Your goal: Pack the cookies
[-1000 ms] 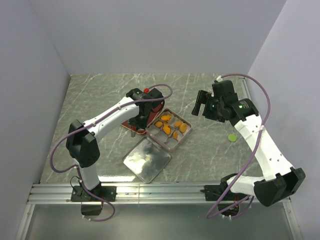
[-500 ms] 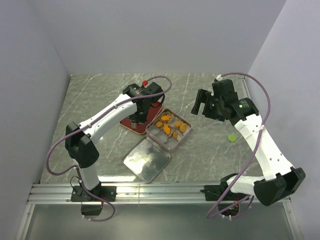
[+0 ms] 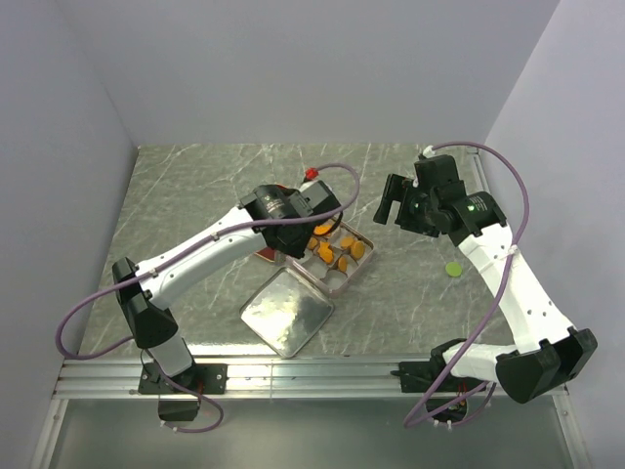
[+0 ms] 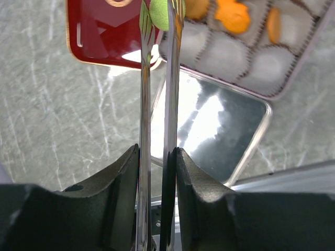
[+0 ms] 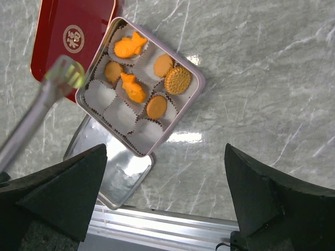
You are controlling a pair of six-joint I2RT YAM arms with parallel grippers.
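The left pincer (image 4: 156,154) is clamped on a pair of long metal tweezers (image 4: 144,104), its black fingers (image 4: 123,183) pressing the two blades from either side. At the top of the left wrist view the tweezer tips pinch a green round cookie (image 4: 158,13) held on edge. It hangs over the line where a glossy red rectangular lid with a gold round emblem (image 5: 63,36) meets a pale pink rectangular tin (image 5: 200,82).

The tin sits near the middle of the grey-green marbled tabletop (image 3: 195,186) and is lined with white pleated paper cups (image 5: 120,112). Six orange cookies (image 5: 134,88) lie in the cups of its upper half in the right wrist view: two are fish-shaped and four are round, one of them ridged. The cups toward the lower left of that view hold nothing.

A shiny silver rectangular tray (image 3: 286,313) lies flat, touching the tin's lower edge.

The right pincer (image 3: 395,210) hovers in the air at the upper right of the overhead view with its fingers spread wide apart, gripping nothing.

A second green cookie (image 3: 453,268) lies alone on the tabletop at the right of the overhead view, well apart from the tin.
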